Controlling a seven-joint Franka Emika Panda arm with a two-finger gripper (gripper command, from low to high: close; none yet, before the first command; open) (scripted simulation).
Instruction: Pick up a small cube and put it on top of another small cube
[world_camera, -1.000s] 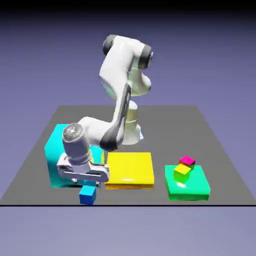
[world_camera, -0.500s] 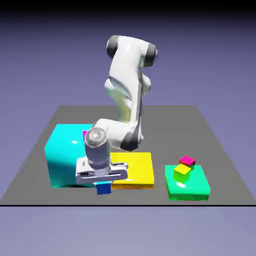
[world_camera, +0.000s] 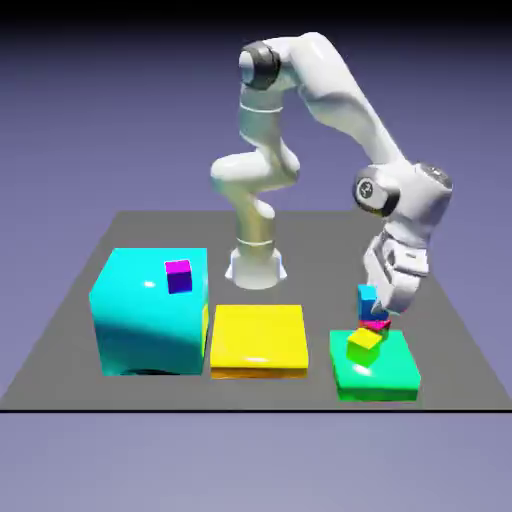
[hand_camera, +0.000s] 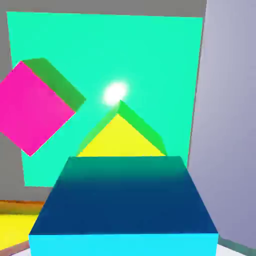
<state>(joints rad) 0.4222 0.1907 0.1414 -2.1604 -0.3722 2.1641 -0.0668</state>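
Carrying the blue cube (world_camera: 367, 297) clamped in my claw (world_camera: 372, 303), I hover it just above the yellow-green cube on the green slab (world_camera: 385, 380) so it can drop squarely.

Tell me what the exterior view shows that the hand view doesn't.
Only the exterior view shows the arm, the pincer, the big cyan block and the purple cube on it. Only the hand view shows the blue cube large, from above. Both show the blue cube, the magenta-pink cube, the yellow-green cube and the green slab.
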